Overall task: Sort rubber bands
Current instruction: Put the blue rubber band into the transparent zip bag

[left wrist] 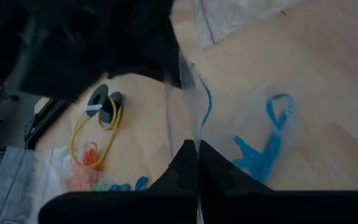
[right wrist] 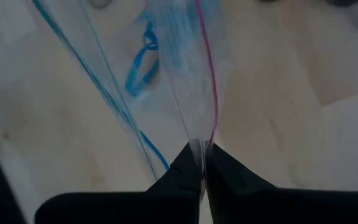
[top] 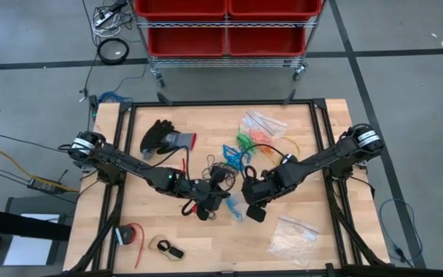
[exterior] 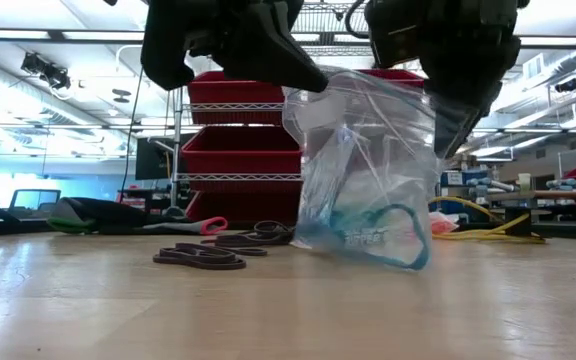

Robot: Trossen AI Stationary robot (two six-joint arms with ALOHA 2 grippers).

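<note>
At the frame's centre, the left gripper (left wrist: 197, 163) and right gripper (right wrist: 202, 163) each pinch the clear zip bag's (exterior: 368, 170) rim, seemingly holding it upright for blue rubber bands (exterior: 388, 240) inside.

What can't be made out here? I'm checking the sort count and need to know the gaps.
- Number of blue rubber bands inside the clear bag: low view, the wrinkled plastic blurs them.
- Left gripper and right gripper, both shut on the bag: high view, the arms hide the pinch points.
- Black rubber bands: high view, tangled and too small to count.
- Bag's base: wrist views, cut off.
</note>
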